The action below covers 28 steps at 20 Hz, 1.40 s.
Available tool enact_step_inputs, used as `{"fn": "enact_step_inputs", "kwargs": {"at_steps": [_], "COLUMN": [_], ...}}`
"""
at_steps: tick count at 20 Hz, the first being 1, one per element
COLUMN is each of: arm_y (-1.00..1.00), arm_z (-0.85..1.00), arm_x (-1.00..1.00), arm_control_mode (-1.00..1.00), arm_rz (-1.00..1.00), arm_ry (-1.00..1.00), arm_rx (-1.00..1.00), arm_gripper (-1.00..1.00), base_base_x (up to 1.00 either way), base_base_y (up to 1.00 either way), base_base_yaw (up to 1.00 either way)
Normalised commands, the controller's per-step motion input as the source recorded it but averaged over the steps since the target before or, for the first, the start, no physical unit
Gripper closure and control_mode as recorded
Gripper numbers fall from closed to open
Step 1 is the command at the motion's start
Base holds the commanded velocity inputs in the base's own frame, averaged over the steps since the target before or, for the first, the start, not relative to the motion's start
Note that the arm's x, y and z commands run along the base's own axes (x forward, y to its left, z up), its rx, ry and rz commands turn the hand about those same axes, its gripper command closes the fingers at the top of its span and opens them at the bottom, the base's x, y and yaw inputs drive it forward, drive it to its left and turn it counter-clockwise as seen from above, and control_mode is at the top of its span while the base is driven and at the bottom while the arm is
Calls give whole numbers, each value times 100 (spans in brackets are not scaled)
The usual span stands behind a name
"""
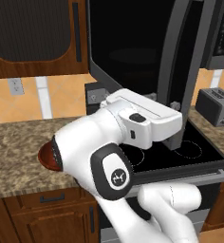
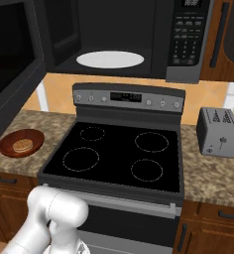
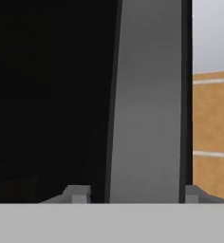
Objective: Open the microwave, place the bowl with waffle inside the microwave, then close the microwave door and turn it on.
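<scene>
In the left base view, your microwave door (image 1: 133, 52) stands swung open above the stove (image 1: 190, 152), and the bowl (image 1: 48, 156) sits on the counter left of the stove, partly hidden by the arm. In the right base view, the bowl (image 2: 21, 143) with the waffle (image 2: 23, 145) rests left of the stove, under the open door; loading, closing and starting remain. In the hand view, your gripper (image 3: 133, 193) straddles the door's grey edge (image 3: 147, 104), fingers spread, not pinching it as far as I can judge.
</scene>
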Motion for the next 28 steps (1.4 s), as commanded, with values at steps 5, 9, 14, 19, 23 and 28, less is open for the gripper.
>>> {"fn": "enact_step_inputs", "kwargs": {"at_steps": [5, 9, 14, 19, 23, 28], "arm_y": [1, 0, 0, 12, 26, 17], "arm_z": [-1, 0, 10, 22, 0, 1], "arm_x": [8, 0, -5, -10, -37, -26], "arm_control_mode": [-100, -100, -100, -100, -100, -100], "arm_rz": [-4, -5, -4, -2, -5, -2], "arm_ry": [-9, -9, 7, 11, 1, 0], "arm_rx": [0, 0, 5, 3, 0, 0], "arm_gripper": [-100, -100, -100, -100, -100, -100], "base_base_x": [0, 0, 0, 0, 0, 0], "base_base_y": [0, 0, 0, 0, 0, 0], "base_base_yaw": [0, 0, 0, 0, 0, 0]}}
